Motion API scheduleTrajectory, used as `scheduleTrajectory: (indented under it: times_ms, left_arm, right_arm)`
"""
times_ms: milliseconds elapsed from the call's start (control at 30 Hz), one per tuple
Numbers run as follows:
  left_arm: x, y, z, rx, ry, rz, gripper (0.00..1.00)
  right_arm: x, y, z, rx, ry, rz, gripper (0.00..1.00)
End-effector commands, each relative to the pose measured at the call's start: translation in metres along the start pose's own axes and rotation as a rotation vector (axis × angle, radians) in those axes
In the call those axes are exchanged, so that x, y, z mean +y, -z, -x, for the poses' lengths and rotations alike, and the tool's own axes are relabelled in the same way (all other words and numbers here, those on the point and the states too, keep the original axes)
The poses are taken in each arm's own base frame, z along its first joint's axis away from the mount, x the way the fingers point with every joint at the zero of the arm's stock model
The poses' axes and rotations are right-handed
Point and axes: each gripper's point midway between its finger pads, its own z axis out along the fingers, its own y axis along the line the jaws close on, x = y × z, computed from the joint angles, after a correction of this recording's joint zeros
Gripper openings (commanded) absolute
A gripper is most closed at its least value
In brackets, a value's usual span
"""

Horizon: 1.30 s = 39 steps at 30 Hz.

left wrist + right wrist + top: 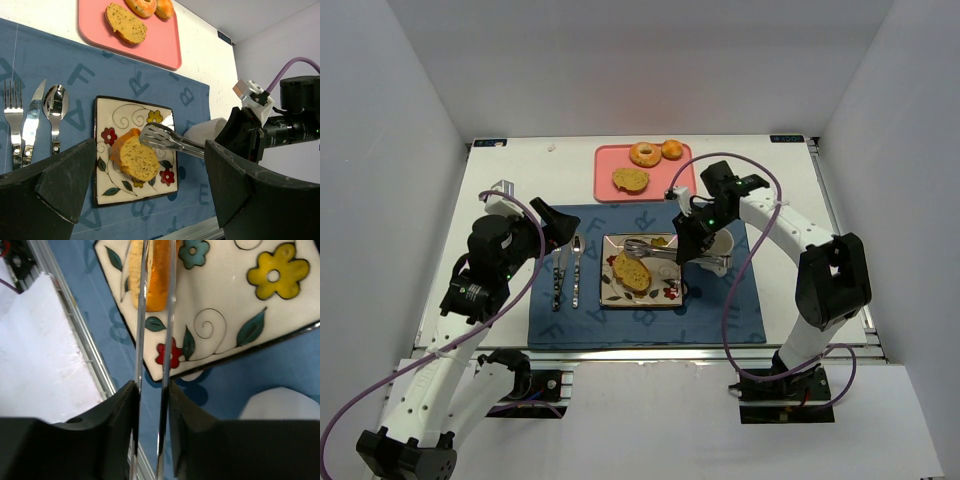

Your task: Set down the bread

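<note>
the right gripper (695, 250) is clenched on the handle end of a pair of shiny metal tongs (655, 250), its two black fingers (120, 410) pressing against the tong arms from either side. the tongs reach out over the square white ceramic plate with painted flowers (665, 295). the toasted golden bread slice (631, 271) rests on the left half of that plate, lying flat with the cut face up. the scalloped tong tips stand slightly apart just above the slice's edge; whether they touch it cannot be told.

the left gripper (552, 225) hangs left of the plate with its jaws spread wide and nothing between them.

a steel fork, knife and spoon (568, 270) lie side by side just left of the plate. a white cup (202, 132) sits beside the plate's right edge. beyond the plate's far edge a pink plastic tray (610, 185) carries another bread slice, a bagel and a small bun. the plate lies on a blue lettered placemat (720, 320).
</note>
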Motion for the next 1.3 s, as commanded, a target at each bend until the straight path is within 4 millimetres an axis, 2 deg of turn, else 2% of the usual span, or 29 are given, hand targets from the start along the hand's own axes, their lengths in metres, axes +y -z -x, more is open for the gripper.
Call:
scheduleTrajectory:
  times_ms: [0, 133, 333, 467, 567, 633, 667, 700, 767, 800, 833, 867, 900, 933, 1067, 1167, 1267]
  left_arm:
    - [-0.002, 0.004, 0.001, -0.010, -0.010, -0.017, 0.98]
    - [-0.001, 0.007, 0.000, -0.015, -0.009, -0.016, 0.98]
    - [0.001, 0.010, -0.001, -0.019, -0.003, -0.009, 0.98]
    - [0.002, 0.010, -0.001, -0.021, -0.003, -0.009, 0.98]
    - [0.002, 0.009, -0.001, -0.021, -0.006, -0.009, 0.98]
    - [0.002, 0.008, -0.001, -0.019, -0.010, -0.007, 0.98]
    - [0.001, 0.009, 0.000, -0.020, -0.010, -0.008, 0.98]
    - [0.002, 0.008, -0.001, -0.014, -0.012, -0.007, 0.98]
    - [0.001, 0.007, 0.000, -0.016, -0.012, -0.008, 0.98]
    - [0.001, 0.007, 0.000, -0.015, -0.012, -0.009, 0.98]
    - [0.002, 0.006, -0.002, -0.010, -0.010, -0.005, 0.98]
    - [0.001, 0.005, -0.001, -0.010, -0.010, -0.007, 0.98]
    - [0.001, 0.004, -0.001, -0.011, -0.009, -0.008, 0.98]
    - [0.001, 0.004, -0.001, -0.010, -0.007, -0.010, 0.98]
    - [0.000, 0.001, -0.001, -0.008, -0.002, -0.008, 0.98]
    - [0.002, 0.000, -0.001, -0.007, 0.005, -0.001, 0.98]
    - [0.001, -0.002, -0.001, -0.009, 0.012, -0.002, 0.98]
  right_arm:
    - [-0.004, 0.006, 0.005, -0.005, 0.026, -0.023, 0.38]
    - [-0.004, 0.010, 0.017, -0.030, 0.049, -0.033, 0.50]
    - [-0.002, 0.025, 0.044, -0.095, 0.071, -0.048, 0.50]
    - [-0.010, 0.044, 0.074, -0.181, 0.039, -0.057, 0.49]
    - [-0.032, 0.058, 0.090, -0.238, -0.026, -0.090, 0.48]
    - [-0.060, 0.076, 0.108, -0.305, -0.079, -0.158, 0.48]
    - [-0.074, 0.079, 0.112, -0.320, -0.104, -0.176, 0.48]
    - [-0.087, 0.095, 0.122, -0.364, -0.124, -0.214, 0.49]
    - [-0.119, 0.103, 0.129, -0.392, -0.158, -0.291, 0.48]
    - [-0.134, 0.112, 0.131, -0.413, -0.178, -0.324, 0.48]
    - [-0.147, 0.125, 0.143, -0.457, -0.193, -0.381, 0.48]
    - [-0.159, 0.128, 0.146, -0.473, -0.212, -0.408, 0.48]
    - [-0.180, 0.128, 0.142, -0.479, -0.254, -0.437, 0.47]
    - [-0.200, 0.131, 0.147, -0.504, -0.292, -0.483, 0.47]
    - [-0.241, 0.137, 0.156, -0.533, -0.301, -0.577, 0.48]
    - [-0.257, 0.139, 0.163, -0.556, -0.293, -0.604, 0.54]
    - [-0.269, 0.137, 0.171, -0.577, -0.282, -0.616, 0.55]
